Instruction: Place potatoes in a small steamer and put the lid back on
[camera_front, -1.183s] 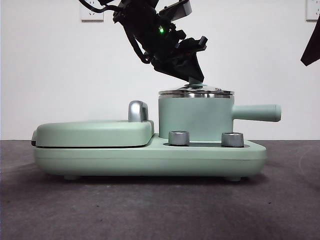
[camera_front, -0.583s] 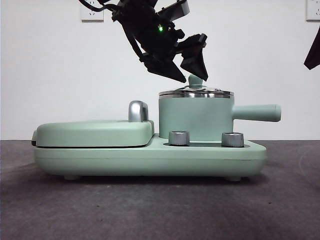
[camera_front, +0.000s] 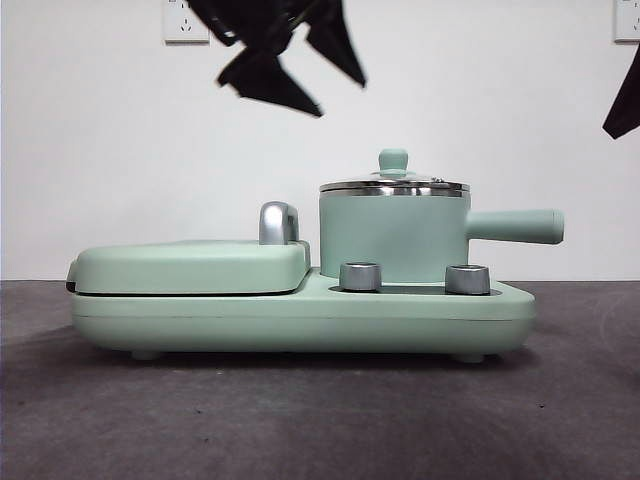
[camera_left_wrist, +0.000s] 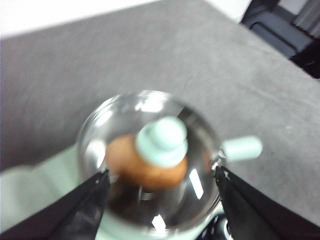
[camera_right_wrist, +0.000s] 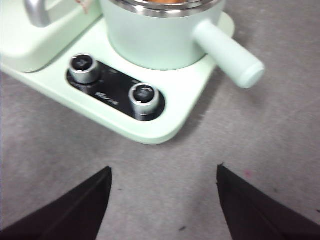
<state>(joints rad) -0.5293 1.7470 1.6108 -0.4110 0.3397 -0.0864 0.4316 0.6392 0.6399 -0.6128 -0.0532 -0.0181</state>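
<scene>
The small steamer (camera_front: 392, 238) stands on the right of the green base, its side handle (camera_front: 515, 226) pointing right. On it rests the glass lid (camera_front: 394, 185), level, with its green knob (camera_front: 393, 159) free. Looking down from the left wrist, the orange-brown potatoes (camera_left_wrist: 150, 172) show through the lid (camera_left_wrist: 100, 135) inside the pot. My left gripper (camera_front: 341, 100) hangs open well above and to the left of the knob, holding nothing. The right gripper (camera_right_wrist: 164, 169) is open over the bare table in front of the base, a dark tip (camera_front: 622, 100) at the upper right.
The steamer sits on a mint green cooker base (camera_front: 300, 320) with two steel dials (camera_front: 360, 276) (camera_front: 467, 279) at the front. A flat green grill cover (camera_front: 190, 265) with a steel handle (camera_front: 278, 222) fills the left half. Grey table surface lies all around.
My left gripper has let go of the lid's knob, opened, and risen up and to the left. The lid stays seated on the steamer. The right arm has barely moved.
</scene>
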